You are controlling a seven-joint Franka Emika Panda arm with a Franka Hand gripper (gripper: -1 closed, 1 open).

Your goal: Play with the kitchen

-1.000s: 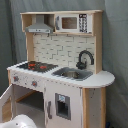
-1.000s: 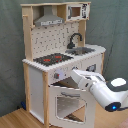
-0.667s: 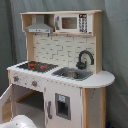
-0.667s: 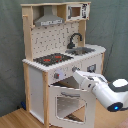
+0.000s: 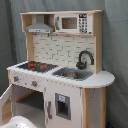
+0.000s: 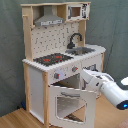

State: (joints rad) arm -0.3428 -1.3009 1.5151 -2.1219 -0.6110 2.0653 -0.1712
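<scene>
White-panelled kitchen [image 6: 50, 75] stands with its oven door [image 6: 70, 102] hanging open, the arm [image 6: 107, 87] reaching just above it. Whether the gripper is wide or narrow cannot be told; a careless downward push may strain the door's hinge

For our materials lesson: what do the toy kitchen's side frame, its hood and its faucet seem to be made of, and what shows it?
Side frame: seemingly light wood, pale tan and matt, beside white panels.
Hood: looks metallic, silver-grey with a slight sheen; could be painted plastic or wood.
Faucet: black, smooth, curved; probably plastic or metal, the look leaves it open.
</scene>
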